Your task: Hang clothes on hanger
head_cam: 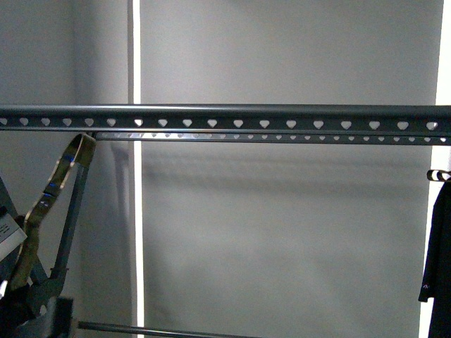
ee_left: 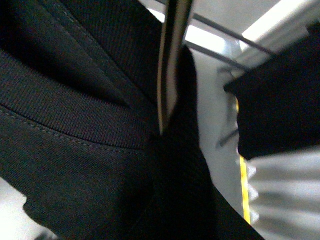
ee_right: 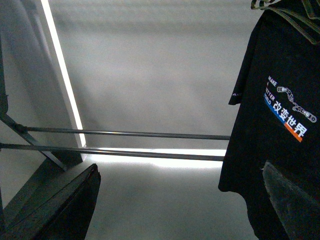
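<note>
Apparently the clothes (ee_right: pixel 280 125) are dangling near the right gripper (ee_right: pixel 180 167), which is gaping empty, while the hanger (head_cam: pixel 225 113) rail is showing mostly bare, so hanging looks unfinished. Black ribbed fabric (ee_left: pixel 75 120) is filling the left wrist view, so I cannot tell the left gripper's state.

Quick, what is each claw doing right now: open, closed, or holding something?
Left gripper: cannot tell; black cloth fills its camera and hides the fingers.
Right gripper: open, holding nothing.
</note>
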